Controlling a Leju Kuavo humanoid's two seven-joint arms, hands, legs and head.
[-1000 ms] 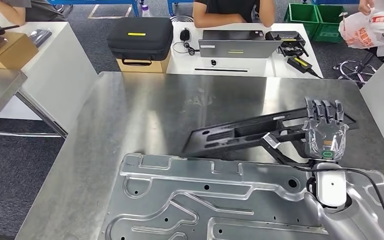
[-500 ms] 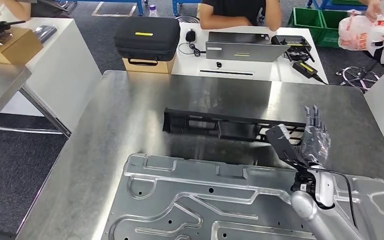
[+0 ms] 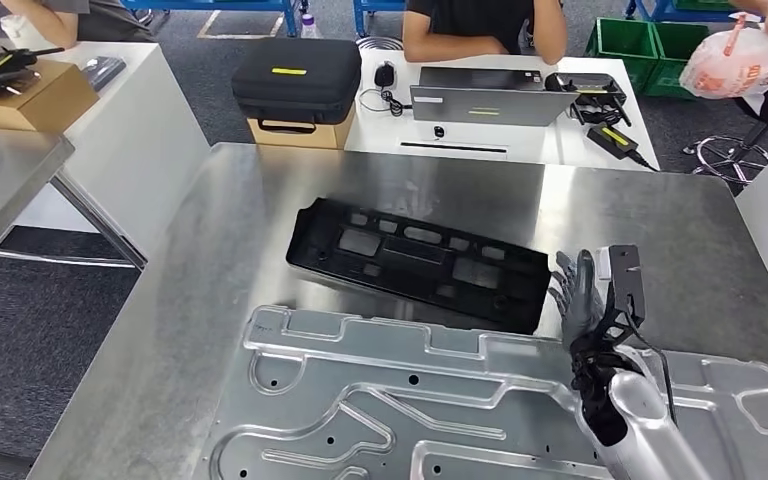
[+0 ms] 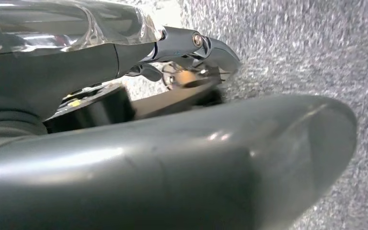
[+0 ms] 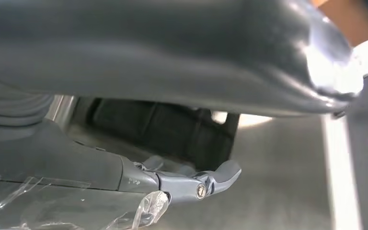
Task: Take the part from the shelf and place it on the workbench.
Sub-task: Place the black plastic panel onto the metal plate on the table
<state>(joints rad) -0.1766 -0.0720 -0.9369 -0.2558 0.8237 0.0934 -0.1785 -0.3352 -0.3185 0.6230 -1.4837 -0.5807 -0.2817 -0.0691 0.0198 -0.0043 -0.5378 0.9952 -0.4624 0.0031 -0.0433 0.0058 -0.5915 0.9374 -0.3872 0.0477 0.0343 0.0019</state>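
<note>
The black plastic part (image 3: 420, 260), a long ribbed panel, lies flat on the steel workbench (image 3: 240, 220), its near edge against a large stamped metal panel (image 3: 440, 410). My right hand (image 3: 580, 292) stands just off the part's right end with its fingers apart and nothing in them. In the right wrist view the part (image 5: 172, 127) lies beyond the right hand (image 5: 172, 57), whose fingers (image 5: 211, 179) are stretched out. My left hand (image 4: 163, 158) hangs over grey carpet with its fingers (image 4: 196, 45) extended, holding nothing.
Behind the workbench a white table carries a black case (image 3: 295, 75), a laptop (image 3: 485, 100) and cables; a person (image 3: 485, 20) sits at it. A cardboard box (image 3: 25, 95) stands on a table at the left. Another person holds a plastic bag (image 3: 735, 60) at the far right.
The part, held up on edge by my right hand a second ago, has tipped down and now lies flat. The right hand has let go and stayed close to the part.
</note>
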